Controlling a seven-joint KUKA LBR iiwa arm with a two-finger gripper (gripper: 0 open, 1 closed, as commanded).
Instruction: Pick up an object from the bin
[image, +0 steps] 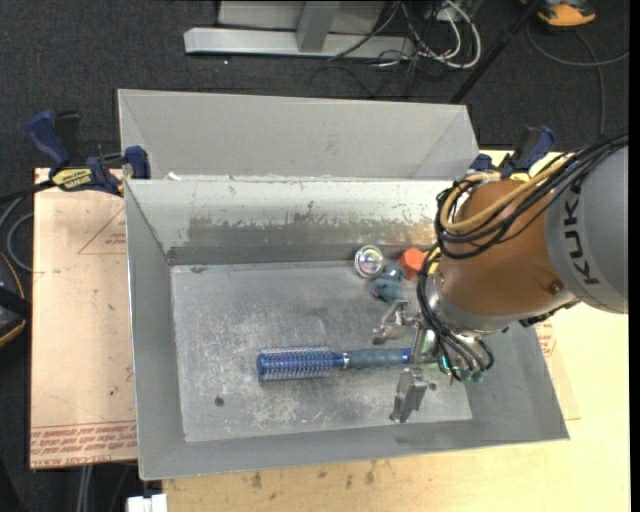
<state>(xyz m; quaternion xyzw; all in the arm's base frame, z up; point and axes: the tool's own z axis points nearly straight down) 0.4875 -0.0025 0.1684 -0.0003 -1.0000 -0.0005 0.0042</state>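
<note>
A blue hairbrush (300, 362) lies flat in the front middle of the bin, bristle head to the left and handle pointing right. My gripper (396, 366) is low over the handle's right end. It is open, with one finger (393, 322) on the far side of the handle and the other finger (408, 393) on the near side. The handle runs between them with gaps on both sides. The tip of the handle is hidden under the gripper's body.
Near the back right of the bin floor lie a shiny silver round thing (369, 262), a small blue piece (388, 290) and an orange piece (411, 261), partly hidden by the arm. The arm's orange cover and cables hang over the bin's right side.
</note>
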